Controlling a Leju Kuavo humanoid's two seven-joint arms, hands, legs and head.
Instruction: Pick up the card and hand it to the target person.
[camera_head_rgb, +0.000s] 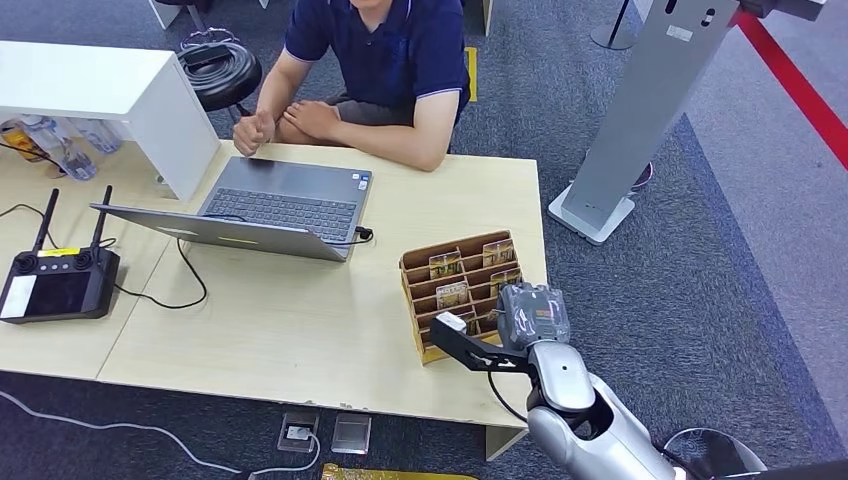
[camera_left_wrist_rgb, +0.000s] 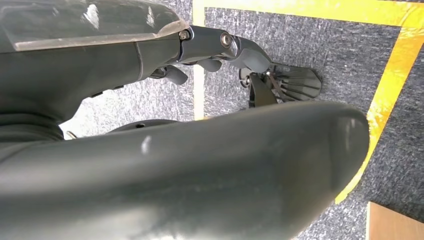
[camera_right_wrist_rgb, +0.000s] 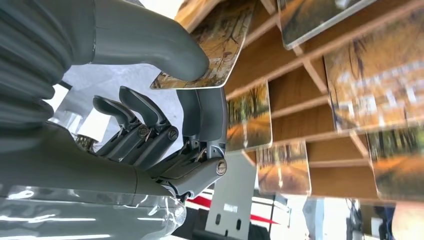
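So the right hand already pinches 1 autumn-print card, thumb on top, fingers underneath, at the slotted wooden rack, lower right of the head view.

Cards printed with golden autumn trees in a brown wooden rack; grey robot hand; person's navy shirt; pale wood table; grey speckled carpet with a red stripe

one laptop, one card rack, one controller
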